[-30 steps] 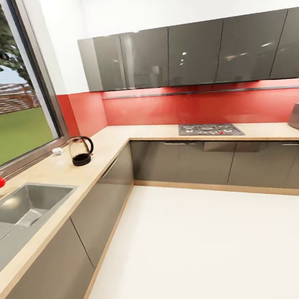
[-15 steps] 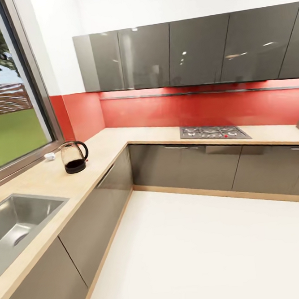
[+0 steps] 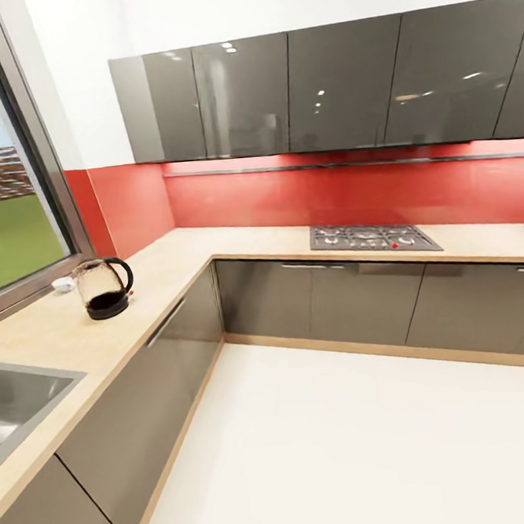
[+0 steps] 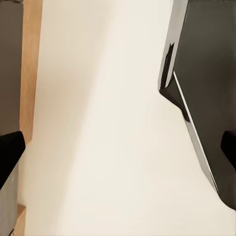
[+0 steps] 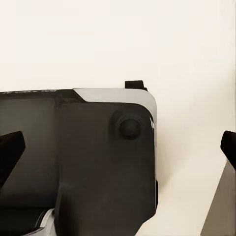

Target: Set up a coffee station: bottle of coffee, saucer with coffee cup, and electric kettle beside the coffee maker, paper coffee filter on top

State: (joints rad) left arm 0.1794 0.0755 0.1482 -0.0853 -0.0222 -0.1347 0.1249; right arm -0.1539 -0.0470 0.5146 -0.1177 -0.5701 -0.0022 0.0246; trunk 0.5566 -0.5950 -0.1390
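Matt wood-look kitchen countertop [image 3: 175, 261], clear glass electric kettle [image 3: 102, 287], glossy grey wall cabinets [image 3: 335, 83]

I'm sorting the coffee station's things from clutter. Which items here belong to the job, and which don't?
Belong to the job:
electric kettle
kitchen countertop
small white item by the window, perhaps the coffee cup

Not part of it:
sink
gas hob
wall cabinets
window

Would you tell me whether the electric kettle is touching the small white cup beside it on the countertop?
Apart. The head view shows a strip of bare kitchen countertop between the electric kettle and the coffee cup by the window.
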